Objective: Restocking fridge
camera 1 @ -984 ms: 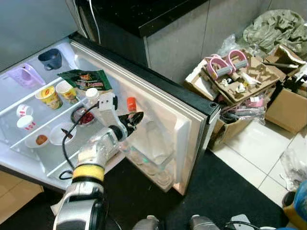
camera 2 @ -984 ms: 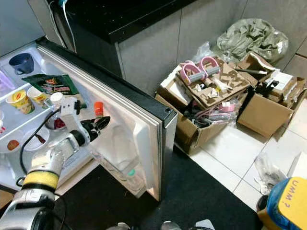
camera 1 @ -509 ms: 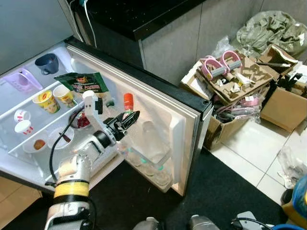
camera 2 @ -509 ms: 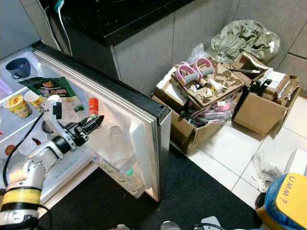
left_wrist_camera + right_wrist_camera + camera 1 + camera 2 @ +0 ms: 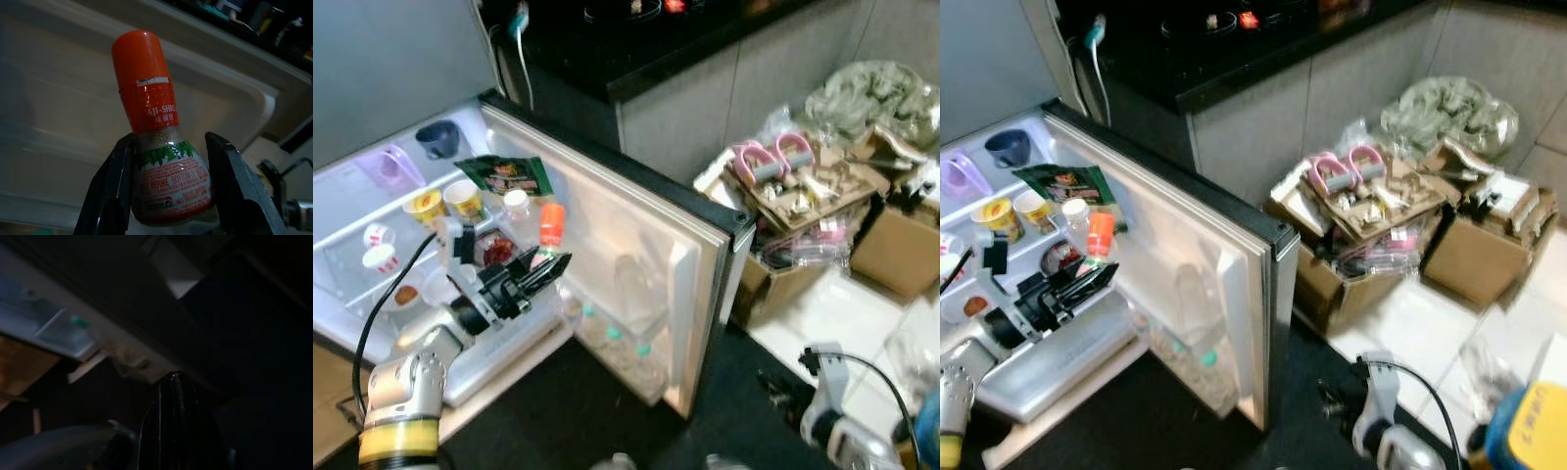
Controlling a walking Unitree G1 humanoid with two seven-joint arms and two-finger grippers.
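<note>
Left gripper [image 5: 168, 196]: closed around the seasoning bottle [image 5: 159, 147], gripping its wide belly so it stays upright.
Bottle place: at 9 o'clock of the fridge door [image 5: 636, 235], probably heading for its shelf.
Right gripper [image 5: 173, 426]: fingers together, idle.

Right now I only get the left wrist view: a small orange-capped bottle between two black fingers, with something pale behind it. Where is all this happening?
Observer: At an open fridge. The left gripper holds the seasoning bottle just inside the fridge door.
Operator: Is anything already in that fridge?
Observer: Yes, the shelves carry yellow cups and a green snack packet.
Operator: And the other arm?
Observer: The right arm hangs low near the floor, in front of cardboard boxes full of clutter.
</note>
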